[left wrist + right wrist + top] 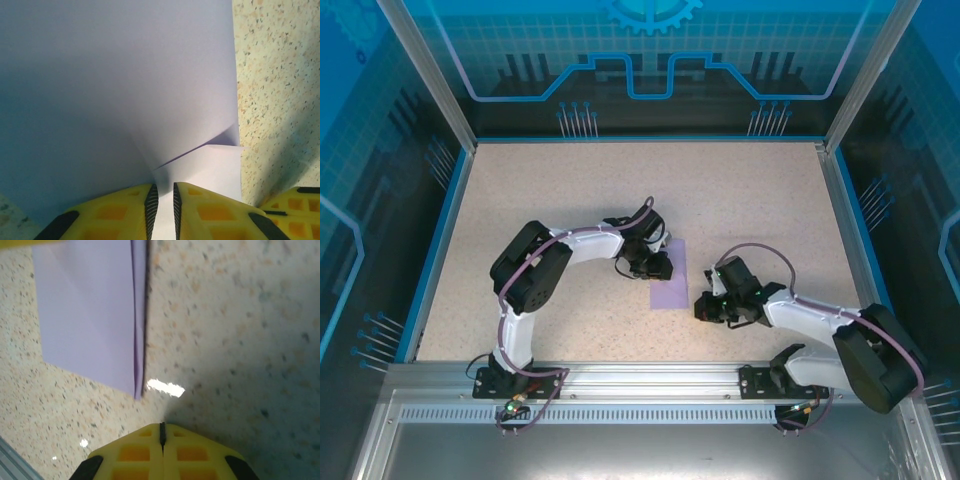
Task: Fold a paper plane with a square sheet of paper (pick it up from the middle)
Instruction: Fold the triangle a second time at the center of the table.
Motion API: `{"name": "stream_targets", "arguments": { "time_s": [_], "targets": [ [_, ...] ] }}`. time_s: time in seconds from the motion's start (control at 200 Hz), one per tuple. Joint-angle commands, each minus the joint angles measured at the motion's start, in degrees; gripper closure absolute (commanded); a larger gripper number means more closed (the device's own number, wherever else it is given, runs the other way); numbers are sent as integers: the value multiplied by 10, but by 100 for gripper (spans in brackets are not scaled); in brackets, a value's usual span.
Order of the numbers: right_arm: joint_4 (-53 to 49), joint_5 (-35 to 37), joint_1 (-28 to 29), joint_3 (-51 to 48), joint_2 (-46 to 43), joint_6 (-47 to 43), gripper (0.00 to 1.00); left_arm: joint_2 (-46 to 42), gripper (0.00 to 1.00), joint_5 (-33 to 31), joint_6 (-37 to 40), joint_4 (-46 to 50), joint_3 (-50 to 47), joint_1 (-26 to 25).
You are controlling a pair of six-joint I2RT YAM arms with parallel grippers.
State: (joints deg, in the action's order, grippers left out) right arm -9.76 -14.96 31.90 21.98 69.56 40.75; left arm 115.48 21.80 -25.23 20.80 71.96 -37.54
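1. A half-folded lilac sheet of paper [670, 285] lies mid-way across the table [570, 180], with the left gripper [162, 192] at its 10 o'clock, slightly open over the paper.
2. At 4 o'clock, the right gripper [162, 427] sits closed and empty.
3. Light, limp and easily creased, the sheet is likely best pinched mid-edge.

My right wrist picture was blurry, with white glare [165, 387] on the table [240, 315]. Shadow dimmed the paper [100, 100] in my left one.

The back half of the table [620, 180] is bare, with lots of room to move. In the middle, the paper [672, 287] sits between the left gripper [656, 266] and the right gripper [701, 305] (a tight squeeze). Blue walls [390, 200] close the sides.
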Motion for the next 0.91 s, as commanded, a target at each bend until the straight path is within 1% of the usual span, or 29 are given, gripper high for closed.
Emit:
{"name": "stream_targets", "arguments": {
  "time_s": [0.0,0.135,0.415,0.65,0.78,0.9],
  "targets": [
    [-51,-6,4,34,-18,-2,99,33,78,-52,20,24,-2,14],
    [-2,-30,4,69,4,3,99,27,78,-48,19,19,-6,14],
    [104,-41,-7,123,129,1,100,19,78,-23,22,8,-8,12],
    [142,-37,-35,148,204,-10,100,17,78,-18,26,11,-6,12],
    [159,-35,-51,150,226,-9,100,19,78,-19,30,14,-8,12],
    [156,-26,-61,153,242,-11,100,20,78,-18,31,14,-13,12]
  ]
}}
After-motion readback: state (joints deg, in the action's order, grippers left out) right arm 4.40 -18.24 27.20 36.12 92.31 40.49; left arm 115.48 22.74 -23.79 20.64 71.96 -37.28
